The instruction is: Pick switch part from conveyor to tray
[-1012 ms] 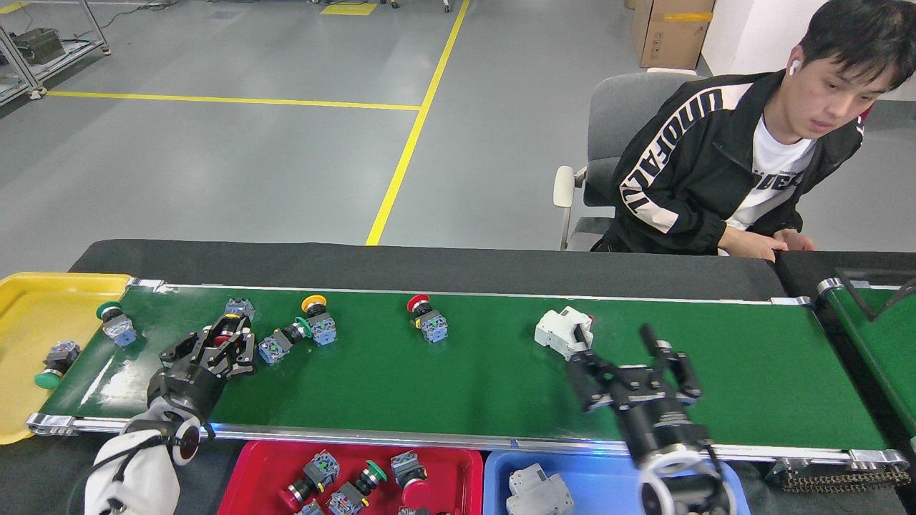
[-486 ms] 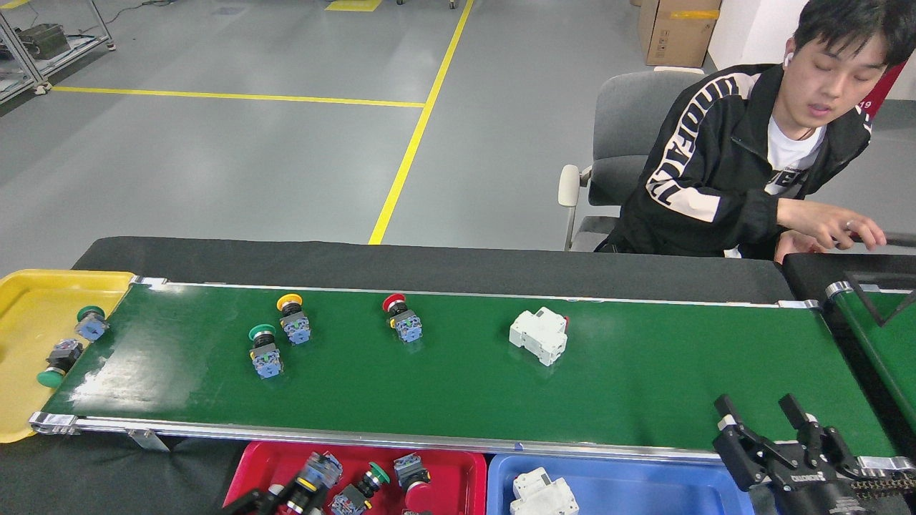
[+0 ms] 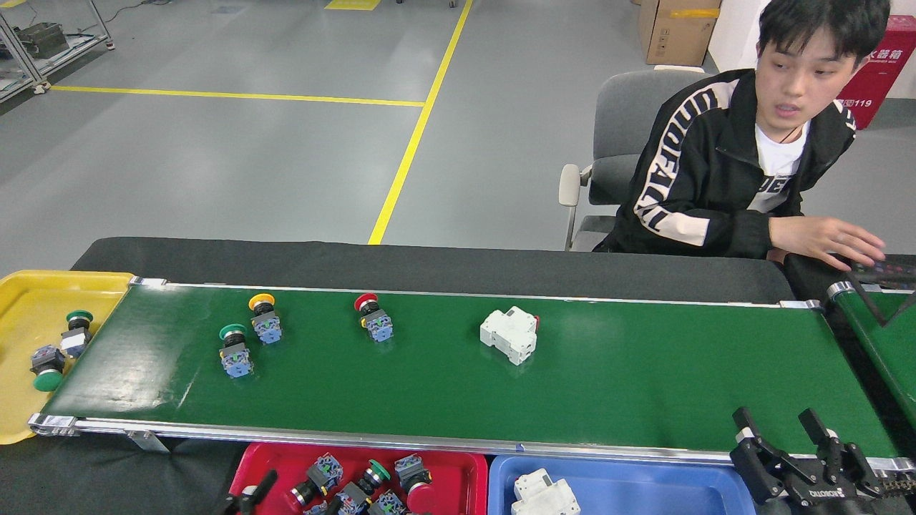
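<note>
Overhead, green conveyor [image 3: 644, 386], grey floor [image 3: 250, 164]

"119" on red box [image 3: 874, 71]

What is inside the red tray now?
The red tray holds several push-button switches, at least one with a green cap and one with a red cap. Its lower part is cut off by the picture edge.

The right gripper [image 3: 801, 436] hovers with jaws spread over the conveyor [image 3: 644, 386] edge; the white switch part [image 3: 509, 334] lies well apart, ahead-left.
</note>
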Motion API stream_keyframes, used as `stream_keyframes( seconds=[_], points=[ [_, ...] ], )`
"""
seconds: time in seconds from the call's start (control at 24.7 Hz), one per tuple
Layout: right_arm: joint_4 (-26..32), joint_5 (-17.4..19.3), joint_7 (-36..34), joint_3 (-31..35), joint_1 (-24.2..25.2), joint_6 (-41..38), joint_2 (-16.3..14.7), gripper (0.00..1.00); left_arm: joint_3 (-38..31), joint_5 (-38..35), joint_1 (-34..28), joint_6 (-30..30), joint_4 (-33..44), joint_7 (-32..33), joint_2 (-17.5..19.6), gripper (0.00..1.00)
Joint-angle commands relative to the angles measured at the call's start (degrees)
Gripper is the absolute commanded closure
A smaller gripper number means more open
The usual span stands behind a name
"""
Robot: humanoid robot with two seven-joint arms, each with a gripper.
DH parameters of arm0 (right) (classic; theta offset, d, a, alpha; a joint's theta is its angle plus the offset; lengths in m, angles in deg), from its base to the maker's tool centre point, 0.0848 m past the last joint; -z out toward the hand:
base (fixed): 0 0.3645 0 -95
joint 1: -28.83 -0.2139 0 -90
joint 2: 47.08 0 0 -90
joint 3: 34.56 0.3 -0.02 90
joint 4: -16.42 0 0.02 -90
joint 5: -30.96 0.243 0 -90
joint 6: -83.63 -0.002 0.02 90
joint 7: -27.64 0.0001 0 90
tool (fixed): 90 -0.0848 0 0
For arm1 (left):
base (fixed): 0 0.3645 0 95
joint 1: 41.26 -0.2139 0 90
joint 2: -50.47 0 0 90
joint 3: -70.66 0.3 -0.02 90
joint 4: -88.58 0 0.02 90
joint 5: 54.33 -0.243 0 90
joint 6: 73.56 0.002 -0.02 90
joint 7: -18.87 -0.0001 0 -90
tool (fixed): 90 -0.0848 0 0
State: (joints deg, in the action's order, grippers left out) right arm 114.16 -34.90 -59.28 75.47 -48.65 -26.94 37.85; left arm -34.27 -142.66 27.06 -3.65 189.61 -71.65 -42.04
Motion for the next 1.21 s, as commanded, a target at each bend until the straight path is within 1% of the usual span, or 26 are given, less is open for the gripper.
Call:
stream_keyframes(
  seconds=[0.0, 0.04, 0.12, 0.2, 0.24, 0.32, 0.4, 0.57, 0.61, 0.73, 0.77, 0.85, 0.89, 0.97, 1.05, 1.09, 1.17],
  points=[
    [1.05, -3.30, -5.80, 0.19, 0.32, -0.26, -0.47, 0.04, -2.21, 1.06, 0.15, 0.59, 0.58, 0.61, 0.05, 0.00],
    [1.05, -4.97, -7.73, 0.19, 0.84, -0.26, -0.47, 0.04, -2.39, 1.50, 0.67, 0.94, 0.49, 0.61, 0.23, 0.00],
    [1.05, -6.29, -8.44, -0.07, 1.72, -0.26, -0.56, 0.04, -3.35, 1.06, 3.22, 1.55, -0.13, 1.22, 0.23, 0.00],
    [1.05, -6.47, -8.53, -0.25, 1.99, -0.26, -0.47, 0.04, -3.35, -0.35, 9.82, 3.13, -3.11, 2.19, 0.40, 0.00],
    [1.05, -6.47, -8.35, -0.25, 1.99, 0.00, -0.12, 0.04, -3.35, -2.19, 14.12, 4.54, -6.63, 2.80, 0.67, 0.00],
    [0.96, -6.38, -7.30, -0.25, 1.37, 1.06, 0.85, 0.04, -3.35, -5.36, 21.41, 7.00, -14.27, 2.89, 2.51, 0.00],
    [0.96, -6.38, -5.19, -0.25, 1.20, 1.67, 1.64, 0.04, -3.27, -5.89, 26.78, 8.41, -20.43, 2.89, 4.71, 0.00],
    [0.96, -6.38, -4.57, -0.86, 0.05, 1.32, 1.73, 0.04, -2.39, -5.89, 36.27, 13.15, -36.07, 1.75, 11.83, 0.00],
    [0.96, -6.38, -4.40, -0.86, -0.21, 1.41, 1.73, 0.04, -2.04, -5.89, 38.29, 13.59, -39.33, 1.13, 12.88, 0.00],
    [0.96, -6.38, -4.22, -0.95, -1.00, 1.67, 2.17, 0.03, -1.16, -5.89, 46.12, 13.59, -53.12, -0.62, 16.22, 0.00],
    [0.96, -6.38, -4.22, -0.95, -1.09, 1.76, 2.34, 0.03, -0.81, -5.80, 47.96, 13.07, -57.26, -0.98, 17.63, 0.04],
    [0.96, -6.38, -4.22, -1.04, -1.18, 1.58, 3.13, 0.03, 0.60, -5.36, 49.19, 10.61, -61.03, -1.59, 19.91, 0.24],
    [0.96, -6.38, -4.22, -1.22, -1.26, 1.67, 3.40, 0.03, 0.60, -5.09, 49.28, 8.76, -61.12, -1.59, 20.44, 0.33],
    [0.96, -6.38, -4.22, -1.92, -1.70, 1.58, 3.92, 0.03, 0.51, -3.95, 49.45, 5.95, -61.47, -1.59, 21.23, 0.67],
    [0.96, -6.38, -4.22, -2.27, -1.70, 1.41, 4.01, 0.03, 0.60, -3.07, 49.19, 5.24, -61.47, -1.59, 21.67, 0.87],
    [0.96, -6.38, -4.22, -2.27, -1.70, 1.58, 4.10, 0.03, 0.69, -2.72, 49.02, 4.89, -61.39, -1.59, 21.67, 0.90],
    [0.70, -6.38, -4.22, -2.27, -1.70, 1.76, 4.28, 0.03, 0.78, -2.63, 48.58, 4.28, -61.21, -1.59, 21.50, 0.93]
  ],
)
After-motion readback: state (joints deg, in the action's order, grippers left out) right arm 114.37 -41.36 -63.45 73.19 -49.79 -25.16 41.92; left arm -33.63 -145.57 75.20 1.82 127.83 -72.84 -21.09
